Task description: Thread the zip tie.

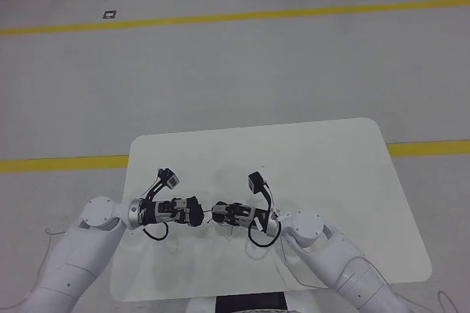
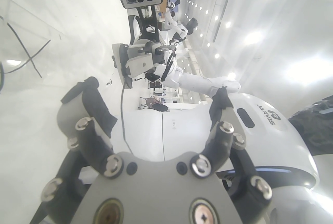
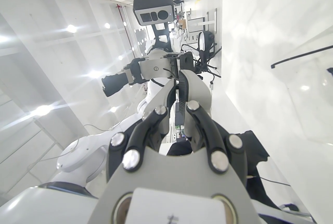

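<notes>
From where I stand, the two arms meet nose to nose over the near part of the white table (image 1: 337, 156), left of its middle. The left gripper (image 1: 196, 213) and the right gripper (image 1: 219, 211) are just apart, pointing at each other.

The right gripper is pressed together on the zip tie (image 3: 182, 89), a black ribbed strip pinched flat between its two pale pads. The strip runs out past the tips toward the other arm. In the left wrist view a thin dark length of it also trails away from the right gripper in a loose curve.

The left gripper stands spread wide, its black-tipped fingers (image 2: 88, 94) well apart with nothing between them. In the right wrist view, the forward end of the zip tie comes up just beside one of those black tips. I cannot tell whether it touches.

So the tie is held off the table, between the two grippers, gripped by the right one alone.

Off to the side sits a clear-walled box (image 3: 312, 94) with loose ties (image 2: 28, 53) lying crossed inside it, thin black strips against the pale surface. I cannot tell how many there are
</notes>
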Tool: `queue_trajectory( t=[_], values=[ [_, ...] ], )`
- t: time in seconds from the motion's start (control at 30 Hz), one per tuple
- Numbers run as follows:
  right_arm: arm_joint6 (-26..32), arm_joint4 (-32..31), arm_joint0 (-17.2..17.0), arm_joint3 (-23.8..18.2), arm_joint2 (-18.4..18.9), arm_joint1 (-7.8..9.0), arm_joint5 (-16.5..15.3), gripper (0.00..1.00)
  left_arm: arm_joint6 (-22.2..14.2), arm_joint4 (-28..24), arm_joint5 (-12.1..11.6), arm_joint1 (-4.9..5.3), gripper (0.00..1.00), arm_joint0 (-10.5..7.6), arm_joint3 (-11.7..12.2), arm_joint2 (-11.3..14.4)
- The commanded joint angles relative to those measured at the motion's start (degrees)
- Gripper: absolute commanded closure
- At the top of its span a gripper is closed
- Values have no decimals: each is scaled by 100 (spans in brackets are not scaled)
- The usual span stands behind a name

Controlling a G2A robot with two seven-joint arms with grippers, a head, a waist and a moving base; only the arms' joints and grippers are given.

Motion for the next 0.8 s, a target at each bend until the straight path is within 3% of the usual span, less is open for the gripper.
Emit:
queue_trajectory(
  t=[0.0, 0.07, 0.17, 0.53, 0.77],
  values=[
    [3, 2, 4, -1, -4, -1, 1, 100, 1, -9, 7, 3, 16, 1, -3, 5],
    [2, 1, 7, -9, -9, -2, 2, 100, -8, -6, 24, 4, 30, -4, -6, 21],
    [5, 13, 9, -28, -8, -2, -7, 100, -10, 3, 41, 5, 42, -21, 3, 44],
    [21, -2, -9, -77, 1, 6, -51, 100, 39, 51, 64, 3, 51, -78, 35, 138],
    [10, -59, 15, -76, -20, 5, -12, 100, 46, 39, 58, 7, 64, -98, 68, 171]
  ],
)
